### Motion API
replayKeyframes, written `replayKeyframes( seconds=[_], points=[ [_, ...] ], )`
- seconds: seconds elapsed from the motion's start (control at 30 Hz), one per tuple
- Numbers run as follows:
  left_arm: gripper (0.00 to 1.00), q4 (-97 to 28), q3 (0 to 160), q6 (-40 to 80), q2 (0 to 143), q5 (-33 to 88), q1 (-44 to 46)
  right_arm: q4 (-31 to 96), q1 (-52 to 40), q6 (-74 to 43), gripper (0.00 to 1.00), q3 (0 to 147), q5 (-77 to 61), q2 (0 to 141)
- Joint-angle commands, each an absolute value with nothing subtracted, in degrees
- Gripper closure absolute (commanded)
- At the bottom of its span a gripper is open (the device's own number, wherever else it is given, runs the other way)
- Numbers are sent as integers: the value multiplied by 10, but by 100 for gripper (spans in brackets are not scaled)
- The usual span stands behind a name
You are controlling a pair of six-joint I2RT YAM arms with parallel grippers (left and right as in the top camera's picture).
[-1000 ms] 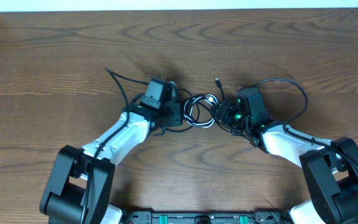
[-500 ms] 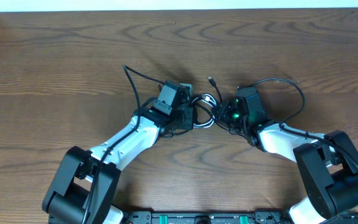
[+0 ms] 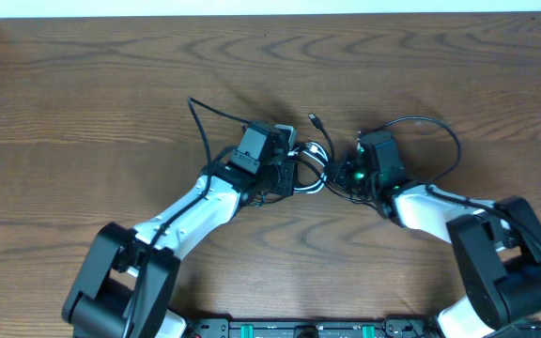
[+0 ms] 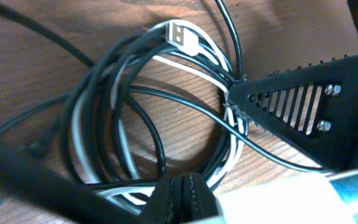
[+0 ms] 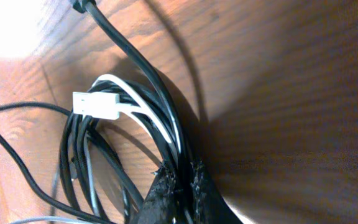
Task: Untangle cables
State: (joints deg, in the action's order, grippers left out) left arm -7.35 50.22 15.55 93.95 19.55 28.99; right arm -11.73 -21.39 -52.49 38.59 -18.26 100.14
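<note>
**cable coil pinched from both sides at mid-table**

we see the cables [image 5: 166, 134] bunched in one small coil on the wooden table [image 3: 111, 75], about midway across it, squeezed between the two wrists. the left gripper [image 4: 182, 183] is clenched on the coil's left side, its pads pressed together with strands caught at the tips. the right gripper [image 5: 180, 171] is clamped on the opposite side, with black and white strands running straight into its closed tips. only the coil's width lies between the two.

bare wood runs from the coil out to the far edge, a pale strip along the top of the overhead view, and widely to either side. the table's left edge shows only in the far left corner. on the near side both arms angle in and take up the space.

the coil is several thin black cords and one white one, wound in loose loops that cross one another. a white plug [image 4: 182, 34] with a metal tip lies at the coil's rim, its tip turned away from the left gripper.

the coil lies flat and looks close to round from above, so we find no clear long axis. a black plug end [image 3: 315, 119] sticks out toward the far edge, leaning slightly left. a thin black strand [image 3: 200, 117] trails off past the left wrist, and a black loop [image 3: 444, 141] arcs beside the right wrist. we cannot tell whether these two are cords or arm wiring.
</note>
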Motion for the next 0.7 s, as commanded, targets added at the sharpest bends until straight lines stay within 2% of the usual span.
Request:
replayKeyframes(
  seconds=[0.0,0.17,0.37,0.5,0.6,0.67],
  points=[
    [93,-79,509,137,893,199,255,-57,-172,-432,99,386,-133,952],
    [92,-97,509,138,876,199,193,41,-112,-302,99,386,-66,841],
    [92,-117,509,160,878,199,171,53,-98,-166,99,386,-124,757],
    [64,-117,509,166,877,199,172,52,-98,-70,99,386,-257,749],
    [40,-117,509,166,877,199,171,93,-98,-18,99,386,-282,750],
    [33,-117,509,166,877,199,171,114,-98,-4,99,386,-273,750]
  ],
)
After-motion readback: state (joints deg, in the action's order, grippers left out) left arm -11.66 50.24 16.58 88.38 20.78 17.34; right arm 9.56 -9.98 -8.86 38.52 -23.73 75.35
